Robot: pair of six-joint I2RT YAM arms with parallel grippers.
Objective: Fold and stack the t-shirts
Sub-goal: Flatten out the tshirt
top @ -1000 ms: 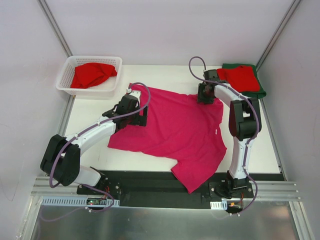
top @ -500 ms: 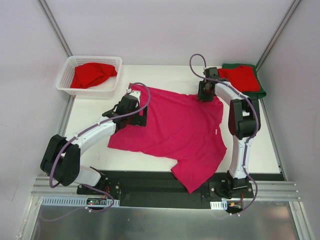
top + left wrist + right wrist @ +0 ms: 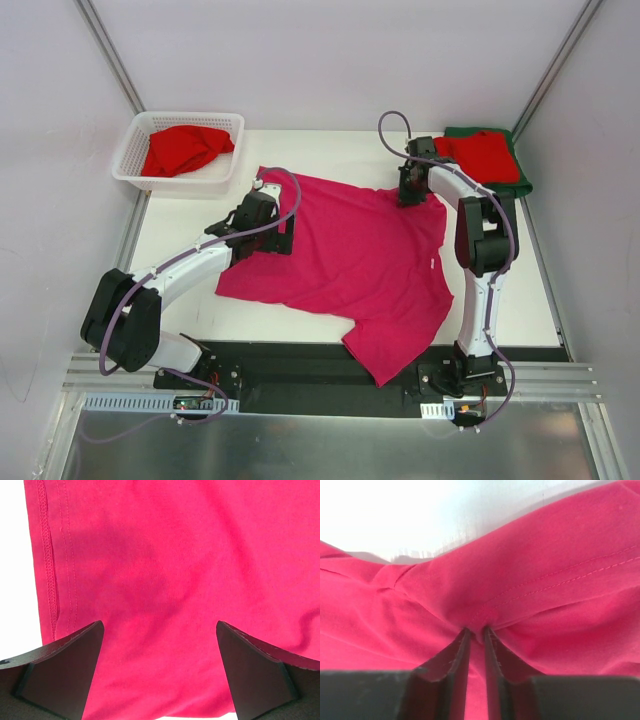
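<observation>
The bright magenta-pink cloth t-shirt (image 3: 350, 260) lay spread out, with some wrinkles, in the middle of the white table (image 3: 330, 150). My right gripper (image 3: 476, 630) was at its far right corner. There the two fingers were pressed together on a small raised fold of the pink cloth, next to a stitched hem. My left gripper (image 3: 159, 625) hung over the left edge of the same shirt with its fingers wide apart, and only flat cloth was below them.

Just behind the right gripper, a folded red t-shirt (image 3: 480, 155) rested on a folded dark green t-shirt (image 3: 518, 186) in the far right corner. In the far left corner, well apart from my left gripper, a white plastic lattice basket (image 3: 186, 118) held a crumpled red t-shirt (image 3: 185, 150).

My right arm reached away from its base and bent left at the wrist. My left arm stretched diagonally toward the far right.

I counted four shirts, one basket and two arms.
</observation>
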